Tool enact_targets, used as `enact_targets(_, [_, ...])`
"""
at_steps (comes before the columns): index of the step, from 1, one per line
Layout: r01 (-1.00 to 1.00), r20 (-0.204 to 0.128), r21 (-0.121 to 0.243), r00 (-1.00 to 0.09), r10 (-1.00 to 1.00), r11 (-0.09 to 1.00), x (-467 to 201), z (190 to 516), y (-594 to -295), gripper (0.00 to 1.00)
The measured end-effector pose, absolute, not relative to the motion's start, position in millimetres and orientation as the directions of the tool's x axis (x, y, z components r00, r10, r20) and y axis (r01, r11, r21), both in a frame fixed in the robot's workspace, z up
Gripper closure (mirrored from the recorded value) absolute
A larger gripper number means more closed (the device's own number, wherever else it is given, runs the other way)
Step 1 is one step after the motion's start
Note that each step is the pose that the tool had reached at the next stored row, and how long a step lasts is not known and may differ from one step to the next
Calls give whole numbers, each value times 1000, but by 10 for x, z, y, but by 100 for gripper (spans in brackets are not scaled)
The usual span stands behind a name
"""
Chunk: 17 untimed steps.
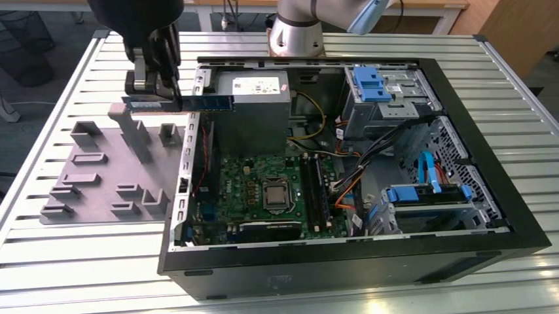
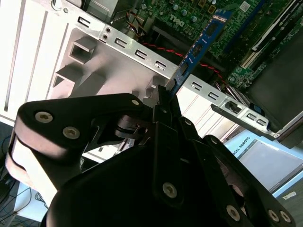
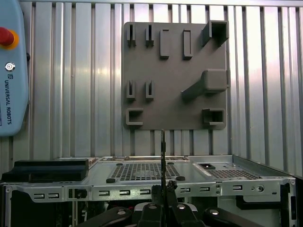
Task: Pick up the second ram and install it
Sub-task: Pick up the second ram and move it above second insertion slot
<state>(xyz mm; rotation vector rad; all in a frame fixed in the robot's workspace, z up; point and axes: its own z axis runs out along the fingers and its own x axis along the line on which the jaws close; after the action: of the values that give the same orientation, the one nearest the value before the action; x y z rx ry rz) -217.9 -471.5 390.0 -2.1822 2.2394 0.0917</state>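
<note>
A black pincer (image 1: 156, 97) was clamped on the long, thin blue-green RAM circuit-board stick (image 1: 209, 103), held in the air over the edge of the open black computer case (image 1: 349, 261) nearest the grey plastic holder tray (image 1: 88, 190). The carry appeared to be in hand, with installation not yet done. The stick's long axis lay level across the exterior view, so seating it would likely need a turn to match the long black motherboard slots (image 1: 312, 190).
</note>
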Motion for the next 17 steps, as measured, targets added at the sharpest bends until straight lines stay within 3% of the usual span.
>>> enact_targets(17, [-999,-51,33,-27,-998,25,-2119,3900,-4715,86])
